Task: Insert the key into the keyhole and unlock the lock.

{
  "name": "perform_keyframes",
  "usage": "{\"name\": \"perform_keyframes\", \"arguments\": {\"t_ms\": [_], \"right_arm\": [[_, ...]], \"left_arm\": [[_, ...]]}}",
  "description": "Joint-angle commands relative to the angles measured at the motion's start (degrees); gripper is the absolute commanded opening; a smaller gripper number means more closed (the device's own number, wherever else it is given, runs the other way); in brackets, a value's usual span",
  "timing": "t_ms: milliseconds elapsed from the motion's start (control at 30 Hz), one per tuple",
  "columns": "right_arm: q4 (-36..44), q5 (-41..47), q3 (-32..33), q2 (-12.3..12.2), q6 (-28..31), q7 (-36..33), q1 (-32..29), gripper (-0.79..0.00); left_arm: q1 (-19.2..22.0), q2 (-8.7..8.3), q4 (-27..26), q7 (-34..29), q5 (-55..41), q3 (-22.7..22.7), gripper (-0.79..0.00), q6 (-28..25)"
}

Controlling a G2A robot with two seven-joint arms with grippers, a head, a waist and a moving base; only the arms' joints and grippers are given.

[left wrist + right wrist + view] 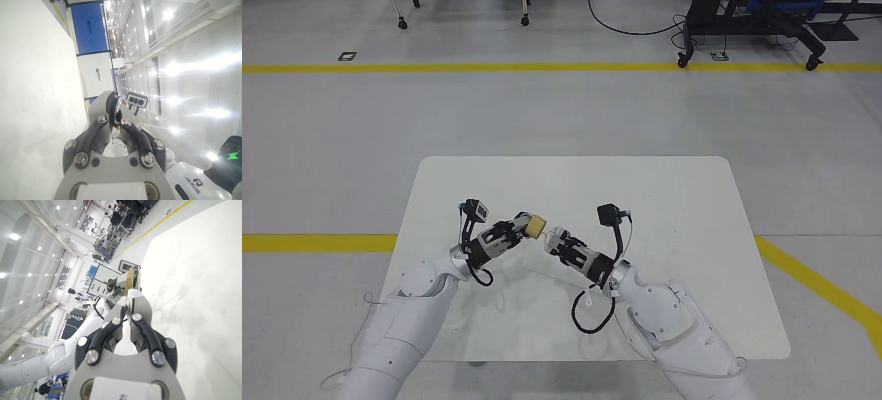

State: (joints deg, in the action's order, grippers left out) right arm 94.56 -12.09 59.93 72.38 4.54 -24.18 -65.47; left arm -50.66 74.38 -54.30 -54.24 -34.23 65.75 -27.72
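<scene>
— What is the left gripper doing?
— Clamping shut on the brass padlock, holding it above the white table; the right gripper is pinching tight on the key, meeting the padlock's end; its pads are hiding the blade.

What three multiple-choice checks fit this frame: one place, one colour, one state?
1. Where is the lock? A lying loose; B in the left gripper, facing the right gripper; C on the floor.
2. Lock body colour? A brass-yellow; B red; C black.
3. Right gripper? A wide open; B shut on the key; C clamped on a cable.
Key: B, the top view shows it at the left gripper's tip; A, brass shows in the right wrist view; B, its jaws pinch a thin blade.
</scene>
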Motion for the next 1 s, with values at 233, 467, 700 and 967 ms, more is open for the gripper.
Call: {"name": "perform_keyframes", "arguments": {"t_ms": [233, 467, 700, 967], "right_arm": [[0.0, -0.9, -0.2, 0.2, -0.9, -0.2, 0.0, -0.785], [0.2, -2.2, -0.6, 0.5, -2.7, 1.4, -0.2, -0.785], [-0.2, -1.7, -1.0, 0.8, -2.6, 1.6, -0.4, -0.785], [-1.0, -1.1, -1.3, 1.1, -1.8, 1.3, 0.1, -0.785]], "left_arm": [[-0.1, 0.13, -0.3, 1.4, 2.3, -0.5, -0.785, -0.4], [-0.3, 0.15, -0.5, 1.6, 2.4, -0.2, -0.785, -0.8], [-0.5, 0.16, -0.9, 1.9, 3.0, -0.2, -0.785, -0.8], [-0.7, 0.2, -1.1, 2.0, 3.3, -0.2, -0.785, -0.5]]}}
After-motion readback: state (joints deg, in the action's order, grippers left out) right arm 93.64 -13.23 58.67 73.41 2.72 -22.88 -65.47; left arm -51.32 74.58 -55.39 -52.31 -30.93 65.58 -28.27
